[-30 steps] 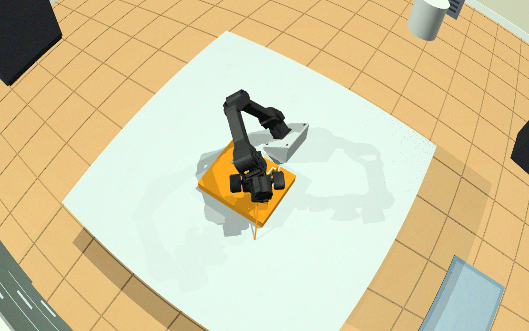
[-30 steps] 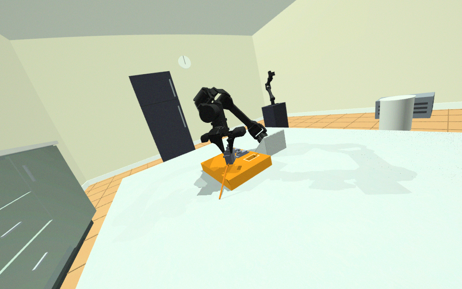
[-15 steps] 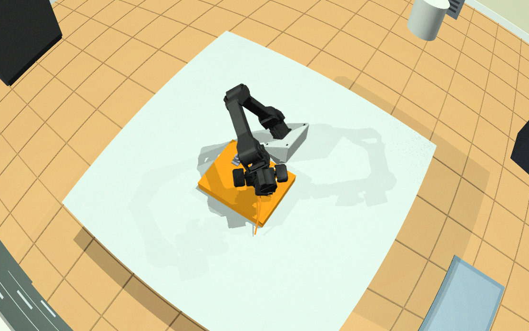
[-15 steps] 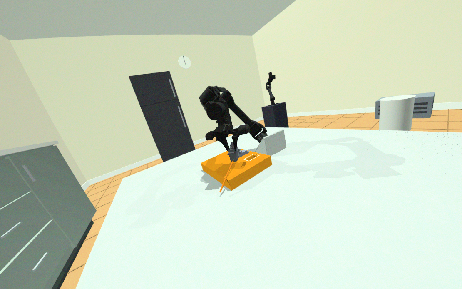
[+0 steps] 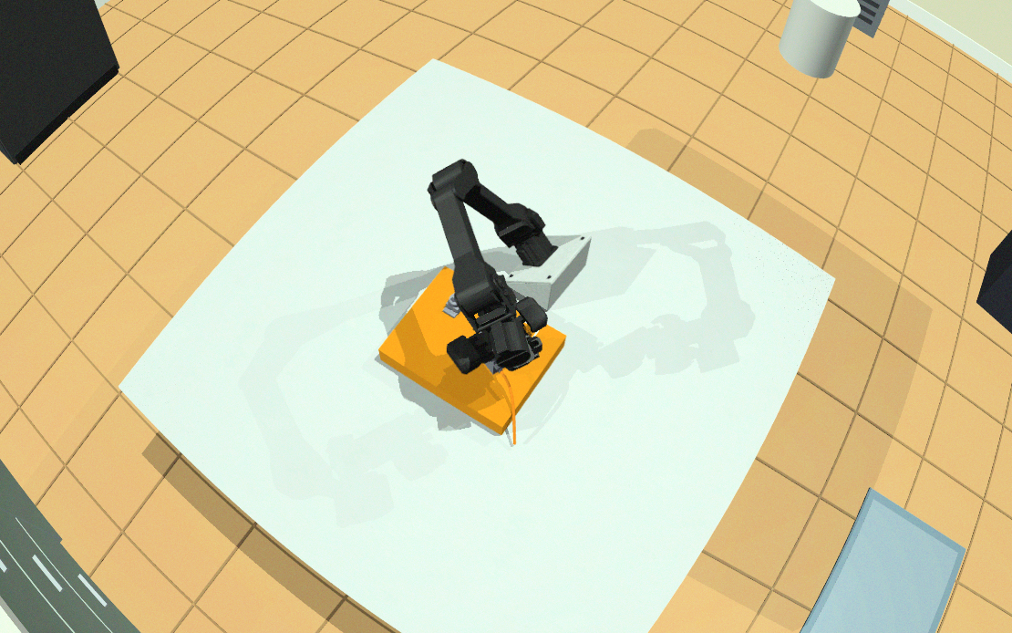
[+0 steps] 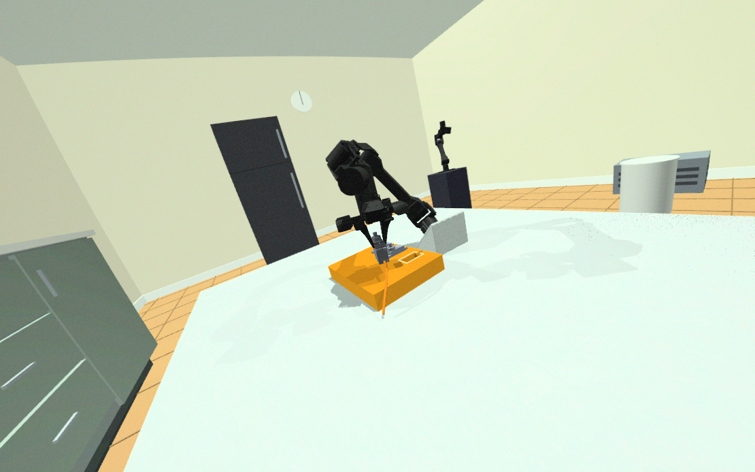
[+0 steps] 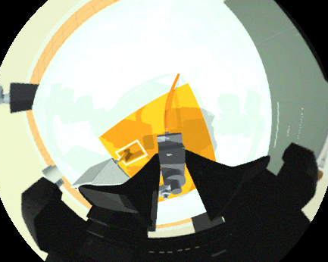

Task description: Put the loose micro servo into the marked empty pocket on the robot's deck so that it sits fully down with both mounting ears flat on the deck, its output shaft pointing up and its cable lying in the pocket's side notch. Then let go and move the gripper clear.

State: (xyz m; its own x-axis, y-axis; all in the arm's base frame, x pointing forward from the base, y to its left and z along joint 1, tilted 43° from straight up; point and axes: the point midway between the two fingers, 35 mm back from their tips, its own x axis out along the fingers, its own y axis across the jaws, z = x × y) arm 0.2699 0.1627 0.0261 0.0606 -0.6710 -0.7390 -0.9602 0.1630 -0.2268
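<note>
gripper (image 7: 175,179) clamped on micro servo (image 7: 172,158) | over deck (image 6: 409,275) | outlined pocket (image 7: 129,153) beside, uncovered | cable (image 6: 384,293) overhangs deck edge

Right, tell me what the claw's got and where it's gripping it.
The claw is shut on the servo, its fingers pinching the grey body from both sides. The orange cable trails free over the deck.
</note>
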